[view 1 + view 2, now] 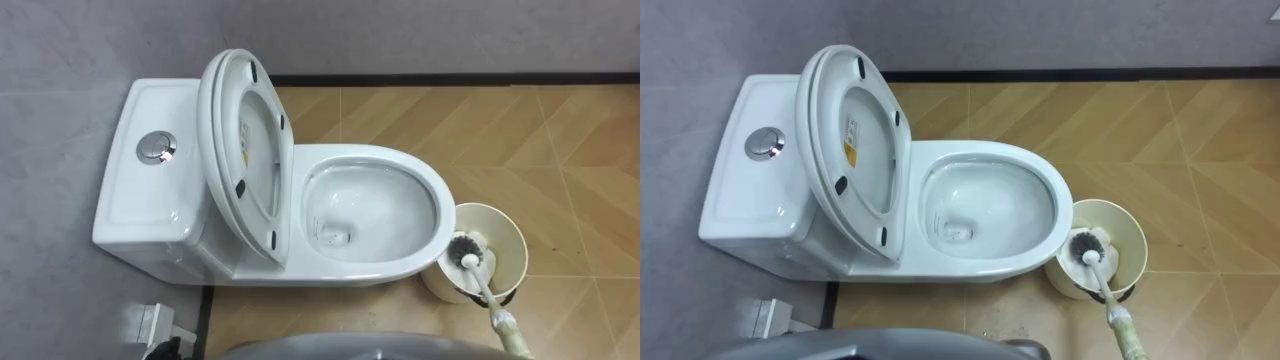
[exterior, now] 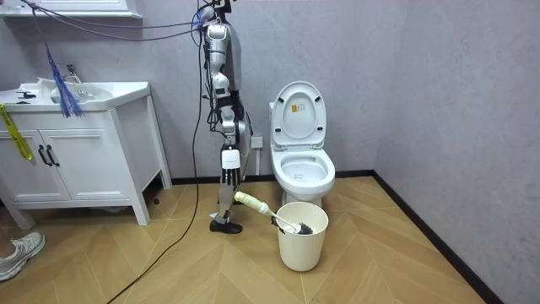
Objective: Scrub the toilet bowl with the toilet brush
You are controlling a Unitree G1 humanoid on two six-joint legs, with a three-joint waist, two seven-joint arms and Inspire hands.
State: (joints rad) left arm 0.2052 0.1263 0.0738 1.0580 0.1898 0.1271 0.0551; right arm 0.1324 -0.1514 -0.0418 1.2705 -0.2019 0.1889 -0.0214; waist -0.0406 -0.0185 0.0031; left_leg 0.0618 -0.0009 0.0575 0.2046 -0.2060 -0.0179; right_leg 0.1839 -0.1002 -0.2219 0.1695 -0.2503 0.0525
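The lid [image 1: 245, 150] of the toilet [image 1: 372, 262] is up and the bowl is open. The brush [image 1: 480, 282] is not in the bowl. Its bristle end sits low in the bucket [image 1: 512, 232], which stands just beside the front of the toilet. I think the scrubbing is not going on now, and I cannot say if it is done. The brush leans, head down and toward the toilet, handle up and away toward my right hand [image 2: 229, 179]. I cannot tell if that hand is open or closed.
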